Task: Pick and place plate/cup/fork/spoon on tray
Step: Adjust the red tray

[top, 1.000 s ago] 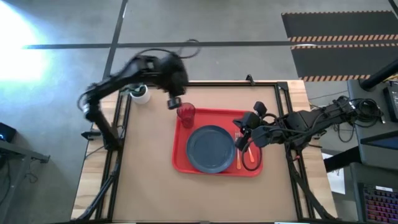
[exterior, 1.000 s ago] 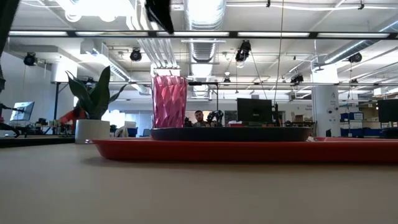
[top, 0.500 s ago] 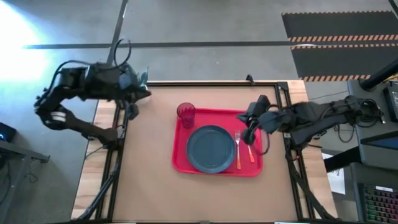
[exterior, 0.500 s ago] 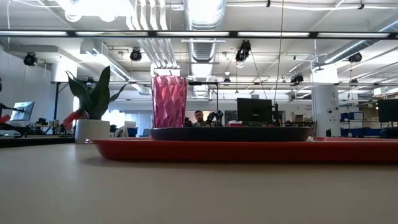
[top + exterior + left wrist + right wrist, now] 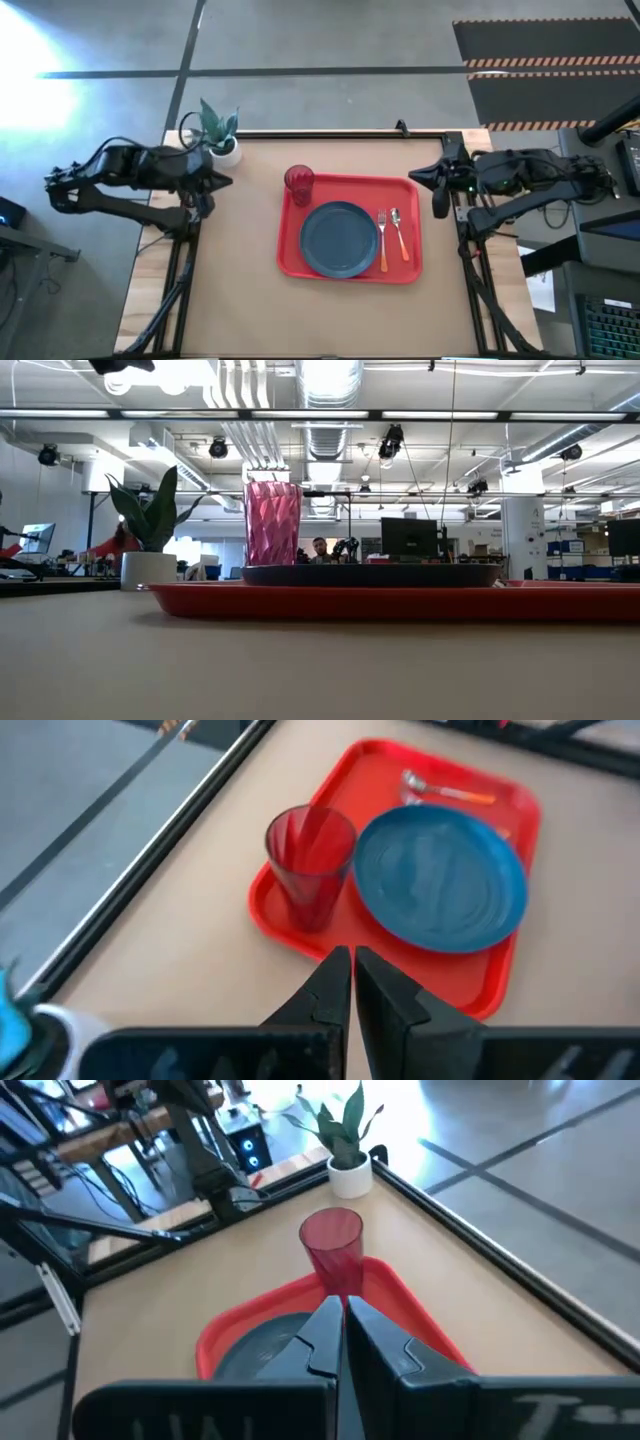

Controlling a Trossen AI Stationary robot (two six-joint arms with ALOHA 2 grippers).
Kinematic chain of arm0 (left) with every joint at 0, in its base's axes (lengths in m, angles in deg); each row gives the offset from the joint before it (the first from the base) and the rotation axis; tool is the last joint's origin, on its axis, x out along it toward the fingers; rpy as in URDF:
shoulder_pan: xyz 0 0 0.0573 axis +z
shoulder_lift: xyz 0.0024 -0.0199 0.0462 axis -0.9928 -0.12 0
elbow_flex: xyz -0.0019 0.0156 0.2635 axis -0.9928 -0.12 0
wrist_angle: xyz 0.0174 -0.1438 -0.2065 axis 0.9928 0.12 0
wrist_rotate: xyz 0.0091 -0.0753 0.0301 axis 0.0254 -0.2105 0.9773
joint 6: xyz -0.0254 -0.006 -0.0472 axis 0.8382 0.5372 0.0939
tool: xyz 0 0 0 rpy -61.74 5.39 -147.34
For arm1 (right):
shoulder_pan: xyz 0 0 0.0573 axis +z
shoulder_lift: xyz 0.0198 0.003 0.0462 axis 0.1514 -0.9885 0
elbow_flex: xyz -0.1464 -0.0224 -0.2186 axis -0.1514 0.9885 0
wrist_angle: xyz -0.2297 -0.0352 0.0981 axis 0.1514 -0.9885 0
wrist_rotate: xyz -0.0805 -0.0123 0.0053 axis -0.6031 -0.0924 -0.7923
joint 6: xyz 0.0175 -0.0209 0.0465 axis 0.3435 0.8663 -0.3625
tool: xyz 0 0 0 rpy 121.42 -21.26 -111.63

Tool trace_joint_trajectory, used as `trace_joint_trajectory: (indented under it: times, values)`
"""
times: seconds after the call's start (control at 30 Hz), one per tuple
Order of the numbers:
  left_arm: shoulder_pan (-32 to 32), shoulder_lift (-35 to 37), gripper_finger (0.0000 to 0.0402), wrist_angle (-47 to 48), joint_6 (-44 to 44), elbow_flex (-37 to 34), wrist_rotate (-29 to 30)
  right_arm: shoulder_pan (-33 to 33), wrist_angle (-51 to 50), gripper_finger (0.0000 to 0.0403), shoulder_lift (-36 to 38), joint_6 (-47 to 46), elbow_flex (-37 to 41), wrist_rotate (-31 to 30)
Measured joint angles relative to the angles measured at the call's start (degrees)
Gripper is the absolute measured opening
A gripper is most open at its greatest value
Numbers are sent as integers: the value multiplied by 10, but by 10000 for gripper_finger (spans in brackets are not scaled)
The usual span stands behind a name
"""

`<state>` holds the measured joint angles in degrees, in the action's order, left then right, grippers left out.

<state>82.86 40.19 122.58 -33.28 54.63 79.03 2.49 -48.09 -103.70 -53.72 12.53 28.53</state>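
Tray (image 5: pixel 292 262): large red rectangle of glossy plastic, rounded corners, low raised rim. It lies flat at the middle of the tan table top (image 5: pixel 235 290). In the low view its rim shows as a thin red band.

Plate (image 5: pixel 339 239): round, flat, dark slate-blue, matte, shallow rim with faint concentric rings in the left wrist view. It sits in the centre of the tray.

Cup (image 5: pixel 299 184): small translucent red tumbler with faceted, ribbed walls, upright in the tray's far left corner, just beside the plate. Whether they touch cannot be told.

Fork (image 5: pixel 382 240): slim, silver tines, thin orange handle. It lies on the tray just right of the plate, tines toward the far edge.

Spoon (image 5: pixel 398 232): silver oval bowl, thin orange handle. It lies right of the fork, slightly angled, near it but apart.

White pot with a green spiky plant (image 5: pixel 222 140): stands at the table's far left corner, off the tray.

Left gripper (image 5: pixel 210 181): at the left table edge, near the pot, well apart from the tray. Fingers pressed together, holding nothing, touching nothing.

Right gripper (image 5: pixel 439 190): at the right table edge, beyond the tray's right rim. Fingers likewise together, empty, touching nothing.
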Motion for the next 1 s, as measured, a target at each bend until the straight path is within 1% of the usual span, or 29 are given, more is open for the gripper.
trace_joint_trajectory:
  times: [0.1, 0.27, 0.33, 0.47, 0.6, 0.67, 0.87, 1.0]
  values:
    - [-4, 30, 1, -25, 2, -26, 0, 0, 39, 8, 25, -1, 46, 15]
    - [-4, 62, 1, -27, 2, -33, 0, 0, 148, 8, 70, -15, 159, 43]
    - [-4, 72, 1, -27, 2, -37, 0, 0, 174, 8, 90, -43, 208, 47]
    - [-4, 88, 1, -26, 7, -52, 0, 0, 193, 8, 125, -137, 293, 54]
    - [-4, 96, 1, -26, 18, -64, 0, 2, 248, 8, 144, -210, 363, 102]
    - [-4, 95, 1, -28, 18, -64, 0, 6, 262, 8, 145, -247, 387, 118]
    - [-4, 95, 1, -32, 17, -62, 0, 42, 251, 8, 124, -352, 426, 149]
    - [-4, 95, 1, -32, 17, -62, 0, 75, 198, 8, 102, -434, 428, 164]
